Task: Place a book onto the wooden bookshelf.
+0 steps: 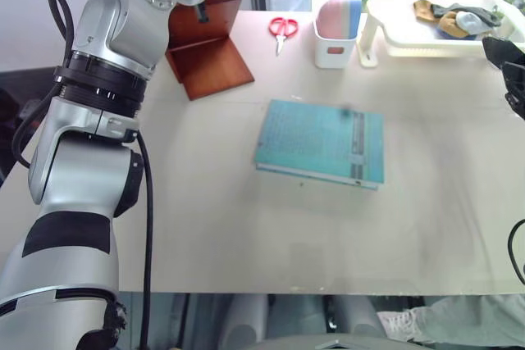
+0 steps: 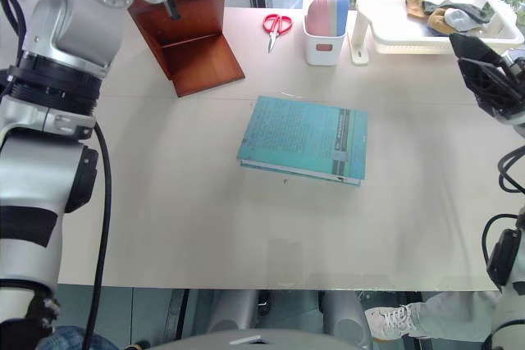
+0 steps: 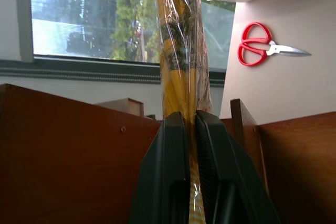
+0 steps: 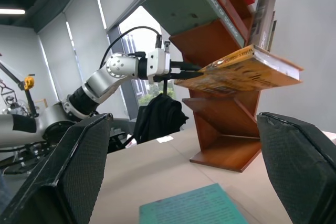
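Note:
The yellow-orange book (image 4: 247, 71) hangs level in the air in front of the reddish-brown wooden bookshelf (image 4: 220, 43), beside one of its middle tiers. My left gripper (image 4: 184, 72) is shut on the book's edge. In the left wrist view its fingers (image 3: 173, 145) clamp the plastic-wrapped book (image 3: 178, 35) edge-on above the shelf's wood (image 3: 63, 156). The shelf's base (image 1: 209, 55) stands at the table's back edge, left of centre. My right gripper (image 4: 184, 177) is open and holds nothing; it hovers at the table's right side (image 2: 484, 71).
A thin teal book (image 1: 320, 143) lies flat mid-table. Red scissors (image 1: 283, 29) lie at the back next to a small white container (image 1: 336, 26). A white basket (image 1: 435, 18) with cloths stands at the back right. Other books sit on the shelf's upper tiers (image 4: 262, 14).

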